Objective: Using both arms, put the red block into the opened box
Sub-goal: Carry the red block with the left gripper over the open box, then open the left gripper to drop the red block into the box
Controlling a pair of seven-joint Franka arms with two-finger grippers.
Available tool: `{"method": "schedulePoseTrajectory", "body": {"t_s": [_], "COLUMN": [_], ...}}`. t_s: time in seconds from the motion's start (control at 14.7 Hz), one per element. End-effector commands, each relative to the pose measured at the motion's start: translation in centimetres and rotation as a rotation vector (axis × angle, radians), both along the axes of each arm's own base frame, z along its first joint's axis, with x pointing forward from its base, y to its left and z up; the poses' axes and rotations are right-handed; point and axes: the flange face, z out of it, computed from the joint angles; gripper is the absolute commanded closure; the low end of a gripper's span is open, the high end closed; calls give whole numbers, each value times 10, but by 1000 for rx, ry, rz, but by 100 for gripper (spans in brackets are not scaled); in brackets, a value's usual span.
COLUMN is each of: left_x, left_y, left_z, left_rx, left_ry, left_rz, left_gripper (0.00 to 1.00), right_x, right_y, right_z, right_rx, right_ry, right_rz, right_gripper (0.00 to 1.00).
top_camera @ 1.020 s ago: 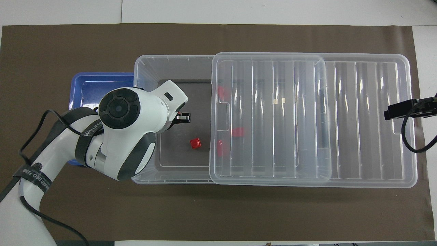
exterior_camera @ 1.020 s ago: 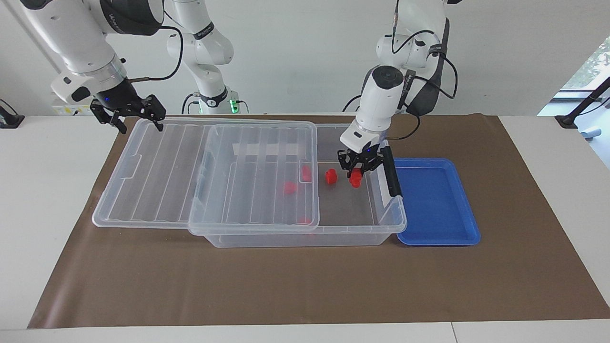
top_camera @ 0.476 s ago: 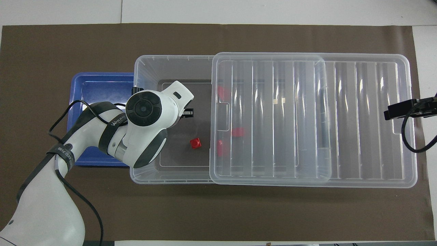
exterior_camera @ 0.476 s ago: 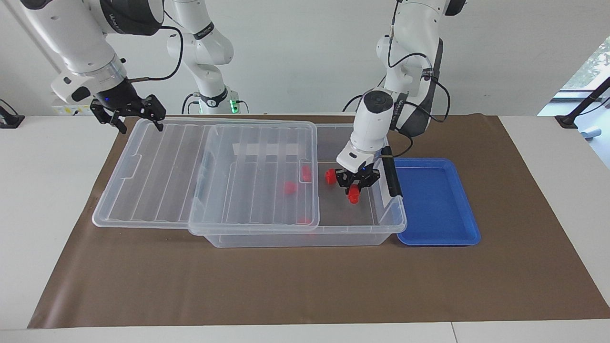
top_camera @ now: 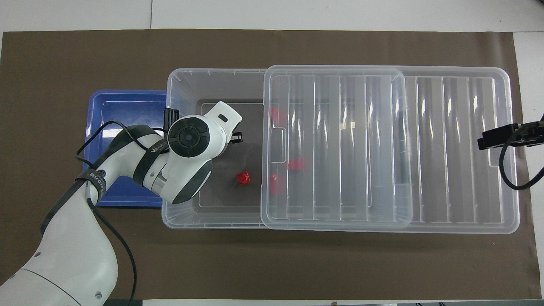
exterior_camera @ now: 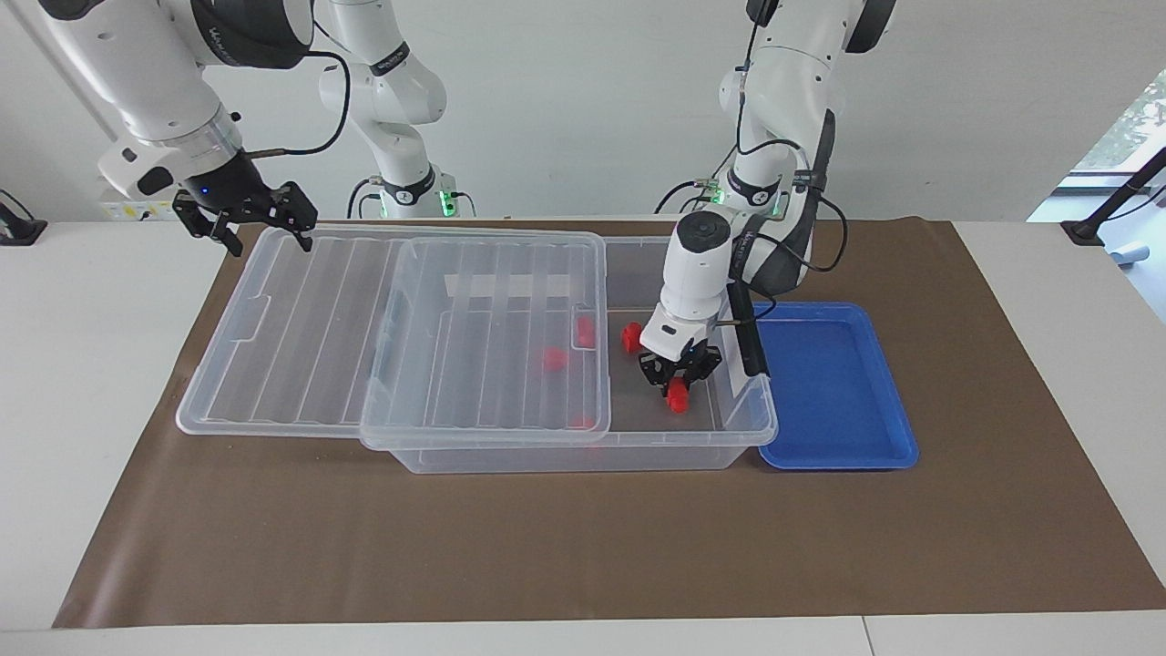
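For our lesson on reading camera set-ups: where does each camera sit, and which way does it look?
Facing view: high across the table, looking at both robots; the left gripper holds a red block inside the box, the right gripper is at the lid's corner.
Overhead view: above the robots' end, looking steeply down; left arm reaches in from the lower left.
Shared: box, lid, blue tray.

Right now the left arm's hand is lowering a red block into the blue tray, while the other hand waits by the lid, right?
Not the tray. The facing view shows the left hand holding the red block inside the clear box, beside the blue tray. The right hand does wait by the lid.
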Motion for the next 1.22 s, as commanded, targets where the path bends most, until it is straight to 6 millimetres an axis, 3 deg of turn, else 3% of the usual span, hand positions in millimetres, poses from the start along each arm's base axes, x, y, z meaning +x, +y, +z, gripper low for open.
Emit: {"method": "schedulePoseTrajectory", "body": {"t_s": [0.0, 0.07, 0.14, 0.2, 0.27, 0.34, 0.41, 0.54, 0.88, 1.16], "left_x": [4, 3, 3, 3, 4, 4, 3, 2, -6, -15], "left_y": [-1, -1, -1, 0, 0, 0, -1, -1, 4, 8], "left_z": [-6, -7, -7, -7, -7, -7, -5, 5, 59, 98], "left_rx": [-10, -12, -15, -15, -15, -14, -14, -14, 11, 21], "left_ry": [-31, -31, -30, -29, -31, -31, -32, -41, -62, -85], "left_rz": [18, 28, 43, 46, 43, 39, 36, 34, 37, 35], "left_gripper": [100, 100, 80, 45, 24, 12, 5, 0, 0, 0], "right_x": [-6, -6, -6, -6, -6, -7, -8, -12, -25, -16], "right_y": [-2, -3, -4, -8, -9, -15, -26, -46, -102, -138], "right_z": [0, 0, -2, -3, -3, -3, -6, -16, -55, -87], "right_rx": [-15, -15, -14, -13, -13, -13, -14, -15, -37, -34], "right_ry": [2, 2, 7, 8, 6, 0, -8, -27, -109, -99], "right_rz": [-14, -14, -12, -6, 4, -3, -19, 15, -19, 21], "right_gripper": [0, 0, 10, 36, 64, 89, 100, 100, 100, 100]}}
